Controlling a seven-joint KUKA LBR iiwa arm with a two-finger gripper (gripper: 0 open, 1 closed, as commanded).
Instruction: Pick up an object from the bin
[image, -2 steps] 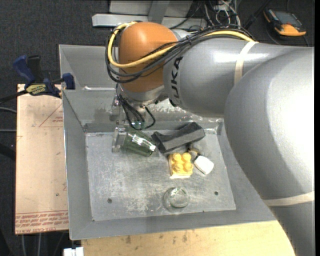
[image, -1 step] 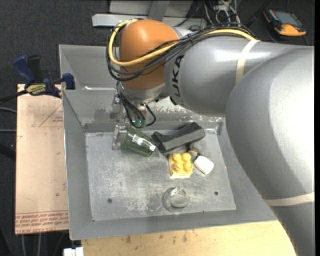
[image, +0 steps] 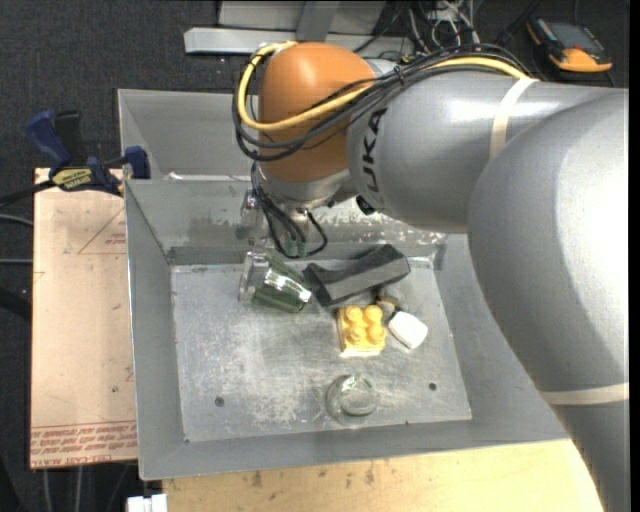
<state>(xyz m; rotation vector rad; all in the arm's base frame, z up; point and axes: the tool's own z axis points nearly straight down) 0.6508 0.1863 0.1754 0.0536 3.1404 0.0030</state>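
Gripper over the small greenish clear jar, can't tell if it's clamped. Probably light, rigid, slippery, so pinch mid-body.

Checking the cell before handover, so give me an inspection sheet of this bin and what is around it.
Surface: grey metal bin, floor scuffed.
Job's things: greenish clear thing at the far left of the group; dark grey block beside it; yellow knobbly piece and small white block in front of that; clear round cup alone near the front.
Clutter: blue-and-yellow clamp at the left and small orange-and-black device at the top right, both outside the bin.
Grippers: hand low at the greenish clear thing; grip cannot be told.
Cables: yellow and black cables loop over the orange cover.
Surroundings: dark floor.
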